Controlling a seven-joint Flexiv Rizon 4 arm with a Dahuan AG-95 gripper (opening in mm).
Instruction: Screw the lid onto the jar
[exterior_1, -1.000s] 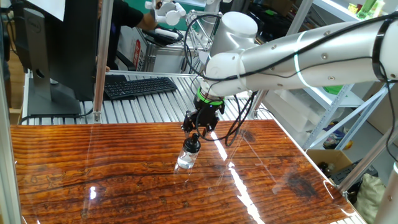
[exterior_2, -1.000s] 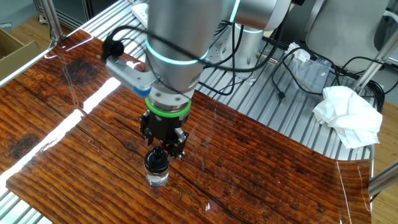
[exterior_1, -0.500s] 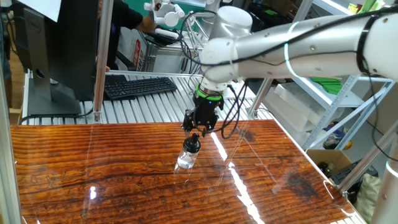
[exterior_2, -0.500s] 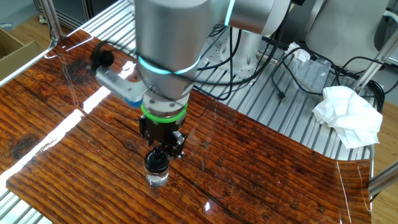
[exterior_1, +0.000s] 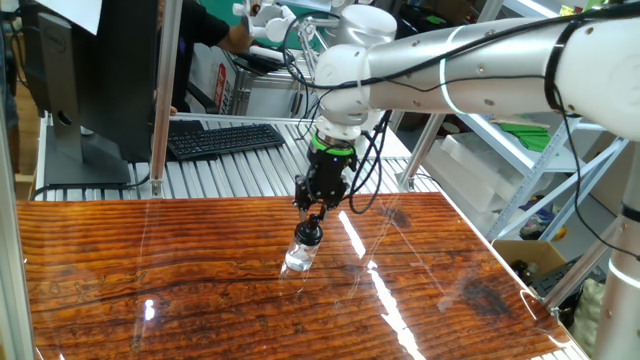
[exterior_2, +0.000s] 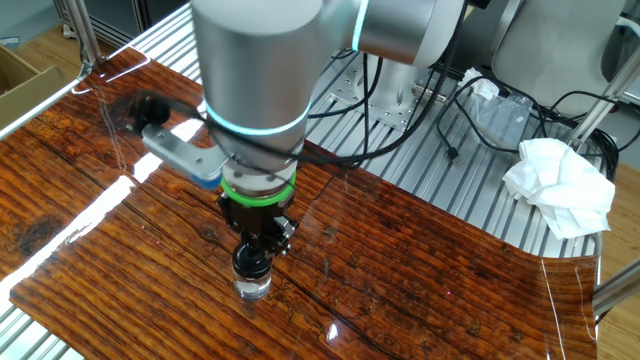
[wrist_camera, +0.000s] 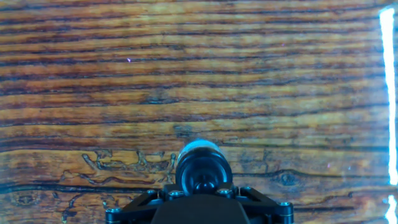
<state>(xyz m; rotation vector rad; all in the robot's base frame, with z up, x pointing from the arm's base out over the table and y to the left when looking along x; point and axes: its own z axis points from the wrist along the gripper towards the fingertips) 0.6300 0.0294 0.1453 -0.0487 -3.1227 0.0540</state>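
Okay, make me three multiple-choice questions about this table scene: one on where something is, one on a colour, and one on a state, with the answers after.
1. Where does the jar stand?
A. on the wooden tabletop
B. on the keyboard
C. on the metal slats beside the white cloth

2. What colour is the lid?
A. white
B. black
C. red

3. How does the end effector stand to the jar?
A. parked far off at the table edge
B. lying on its side next to it
C. pointing down right over the lid

Answers:
1 A, the clear jar stands upright on the glossy wood grain.
2 B, the cap on the jar's mouth is dark in both fixed views and the hand view.
3 C, the fingers come down to the cap from above.
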